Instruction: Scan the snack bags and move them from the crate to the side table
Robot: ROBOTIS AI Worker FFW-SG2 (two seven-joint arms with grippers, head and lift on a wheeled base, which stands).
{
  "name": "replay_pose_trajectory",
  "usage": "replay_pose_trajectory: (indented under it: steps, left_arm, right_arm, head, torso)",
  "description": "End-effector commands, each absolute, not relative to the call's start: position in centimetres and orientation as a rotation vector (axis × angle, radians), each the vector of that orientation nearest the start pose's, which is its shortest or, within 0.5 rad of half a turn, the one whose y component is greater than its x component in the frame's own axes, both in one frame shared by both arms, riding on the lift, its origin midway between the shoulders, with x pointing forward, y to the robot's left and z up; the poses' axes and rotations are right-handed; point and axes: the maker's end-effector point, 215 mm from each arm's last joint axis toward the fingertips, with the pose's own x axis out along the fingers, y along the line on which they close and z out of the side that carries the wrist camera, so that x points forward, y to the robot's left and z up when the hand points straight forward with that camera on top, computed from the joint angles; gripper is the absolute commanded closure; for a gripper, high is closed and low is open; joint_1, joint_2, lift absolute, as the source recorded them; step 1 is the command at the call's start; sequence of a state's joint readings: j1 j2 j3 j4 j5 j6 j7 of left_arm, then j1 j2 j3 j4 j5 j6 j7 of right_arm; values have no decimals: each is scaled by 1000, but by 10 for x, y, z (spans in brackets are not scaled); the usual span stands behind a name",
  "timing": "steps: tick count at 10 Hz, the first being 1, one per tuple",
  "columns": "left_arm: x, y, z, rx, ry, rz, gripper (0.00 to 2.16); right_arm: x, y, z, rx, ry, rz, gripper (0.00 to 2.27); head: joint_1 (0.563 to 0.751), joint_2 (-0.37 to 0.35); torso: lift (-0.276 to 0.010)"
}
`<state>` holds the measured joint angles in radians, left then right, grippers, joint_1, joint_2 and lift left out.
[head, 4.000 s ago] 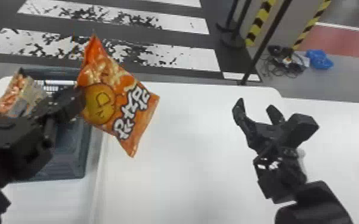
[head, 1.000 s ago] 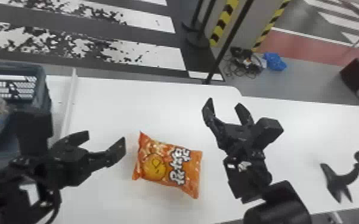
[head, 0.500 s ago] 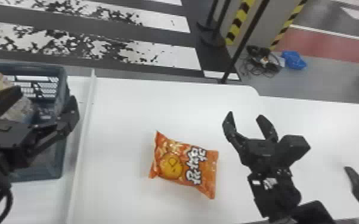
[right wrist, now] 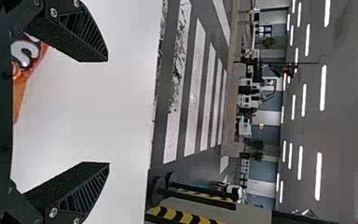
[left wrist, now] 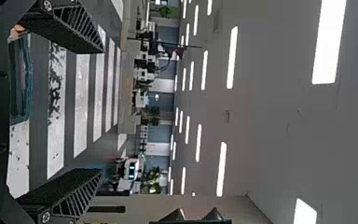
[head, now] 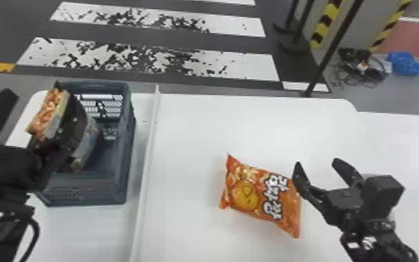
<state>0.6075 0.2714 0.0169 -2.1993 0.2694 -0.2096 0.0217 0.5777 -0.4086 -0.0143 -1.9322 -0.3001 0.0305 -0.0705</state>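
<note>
Head view, left side of frame: left gripper (head: 41, 95), fingers set wide, overlapping the crate (head: 90, 191). In the left wrist view its fingers stand well apart with nothing held. Crate is dark blue-grey, with open latticework on its far wall. Inside, at left: orange-and-silver bag (head: 49, 113), partly hidden by a gripper finger; silvery packaging (head: 88, 139) just beside. Print on both too obscured to make out.

A raised white strip (head: 146, 156) runs top to bottom, right of the crate.

Right of centre, lower half: orange snack bag (head: 261, 195) lies flat, slightly slanted, on the white surface (head: 184, 132). Label: yellow disc toward its left, then large white lettering outlined in dark, running up the bag.

Lower right: right gripper (head: 317, 163), fingers spread, empty. One finger overlaps the bag's right edge; contact cannot be determined.

Upper right, on floor: cables (head: 362, 66), blue bundle (head: 405, 63).
</note>
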Motion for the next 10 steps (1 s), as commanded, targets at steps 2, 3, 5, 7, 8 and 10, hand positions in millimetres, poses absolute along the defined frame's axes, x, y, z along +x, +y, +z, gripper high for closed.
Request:
replay_pose_trajectory:
  steps: [2, 3, 5, 7, 8, 10]
  left_arm:
    - [418, 258, -257, -72, -148, -105, 90]
    - [420, 262, -265, -84, -123, -101, 90]
    - [420, 266, -274, -97, -100, -99, 90]
    - [420, 264, -282, -107, -77, -109, 90]
    - [420, 262, -283, -113, -74, -117, 90]
    - [420, 266, -283, -126, -72, -119, 90]
  right_arm:
    - [380, -283, -448, -160, 345, 140, 144]
    - [362, -269, -465, -166, 416, 207, 147]
    - [334, -231, -477, -180, 499, 310, 151]
    - [318, -185, -481, -283, 500, 392, 161]
    - [317, -182, -484, -308, 494, 395, 167]
    - [314, -179, -484, -397, 422, 384, 167]
  head:
    - [695, -72]
    - [695, -48]
    - [695, -6]
    - [695, 72]
    - [695, 104]
    - [695, 122]
  torso:
    - [-87]
    - [-87]
    - [-87]
    - [-87]
    - [-87]
    - [-87]
